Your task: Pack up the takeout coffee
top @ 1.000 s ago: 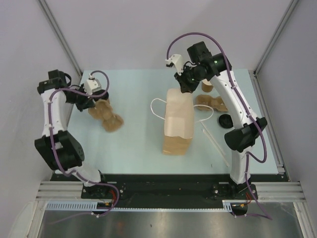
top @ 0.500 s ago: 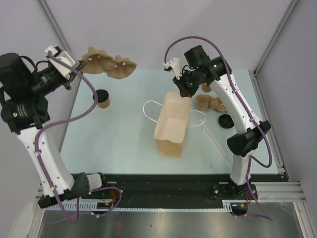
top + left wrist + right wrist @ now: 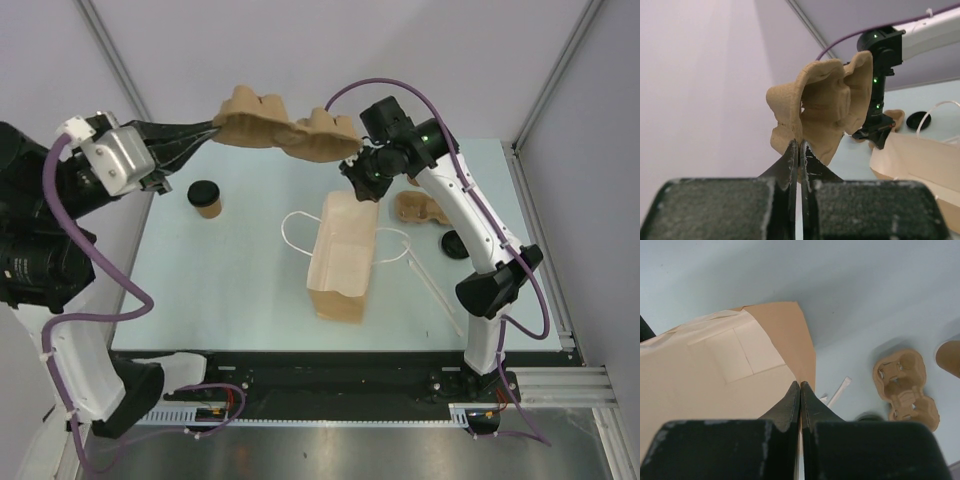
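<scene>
My left gripper [image 3: 213, 129] is shut on one end of a brown cardboard cup carrier [image 3: 285, 130] and holds it high in the air, its far end above the bag's back edge. The left wrist view shows the fingertips [image 3: 799, 143] pinching the carrier [image 3: 822, 112]. My right gripper [image 3: 362, 188] is shut on the top rim of the tall brown paper bag [image 3: 340, 260]; the right wrist view shows it [image 3: 800, 385] on the bag's edge [image 3: 790, 335]. One kraft cup with a black lid [image 3: 205, 198] stands at the back left. A second cup [image 3: 950, 357] shows only at the right wrist view's edge.
A second cup carrier [image 3: 420, 208] lies at the back right, also in the right wrist view [image 3: 905, 390]. A loose black lid [image 3: 455, 244] lies beside it. A white wrapped straw [image 3: 432, 283] lies right of the bag. The bag's white handles [image 3: 295, 225] stick out to both sides.
My left arm has lifted the carrier off the table and swung it right, toward the bag, uncovering the lidded cup. The right gripper has shifted the bag's top slightly left.
</scene>
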